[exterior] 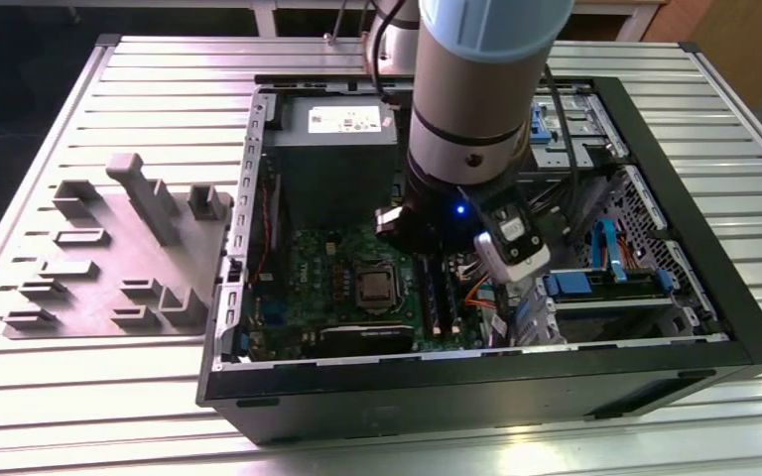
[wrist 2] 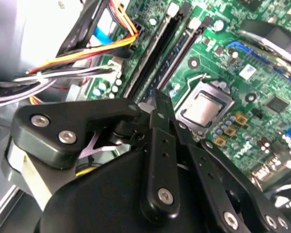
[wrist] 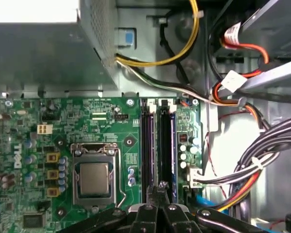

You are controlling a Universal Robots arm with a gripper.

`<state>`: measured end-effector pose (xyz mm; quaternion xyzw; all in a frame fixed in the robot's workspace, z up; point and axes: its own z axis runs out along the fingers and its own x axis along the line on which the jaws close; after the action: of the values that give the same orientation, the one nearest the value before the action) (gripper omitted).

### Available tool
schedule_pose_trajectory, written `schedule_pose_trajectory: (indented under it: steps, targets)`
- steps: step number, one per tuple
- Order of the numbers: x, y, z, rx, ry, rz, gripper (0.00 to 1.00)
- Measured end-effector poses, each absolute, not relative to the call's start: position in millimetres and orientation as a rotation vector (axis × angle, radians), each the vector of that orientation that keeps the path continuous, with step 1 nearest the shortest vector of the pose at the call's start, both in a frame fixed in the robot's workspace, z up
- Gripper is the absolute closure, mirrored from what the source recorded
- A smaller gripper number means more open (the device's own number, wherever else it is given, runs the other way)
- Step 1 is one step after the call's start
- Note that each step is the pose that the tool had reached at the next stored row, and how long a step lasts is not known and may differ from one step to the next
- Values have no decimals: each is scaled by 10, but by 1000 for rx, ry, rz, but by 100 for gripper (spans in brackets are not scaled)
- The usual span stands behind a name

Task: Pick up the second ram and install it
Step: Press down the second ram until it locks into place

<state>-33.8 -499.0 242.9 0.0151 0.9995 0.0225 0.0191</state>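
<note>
— Ram: where does the second ram [wrist: 172,145] sit?
— Upright in a slot of the green board [wrist: 111,131], a thin, dark blue-black strip beside the processor socket [wrist: 94,177].
— And the gripper [wrist: 162,186]?
— Fingertips drawn together at the slots' end; I cannot tell whether they touch it.
— Surroundings?
— Open computer case [exterior: 487,397] on a ribbed metal table [exterior: 90,416], grey fixture [exterior: 116,258] alongside.

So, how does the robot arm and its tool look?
The arm is a thick silver-grey cylinder with a pale blue cap and a small blue light. The tool is black, made of jointed plastic links with silver screws; a black cable runs along the arm.
</note>
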Motion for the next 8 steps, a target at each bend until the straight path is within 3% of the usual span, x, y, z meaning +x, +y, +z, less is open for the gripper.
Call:
schedule_pose_trajectory:
  steps: [8]
  targets:
    - [-338, -4990, 2454, 47, 3102, 70, 90]
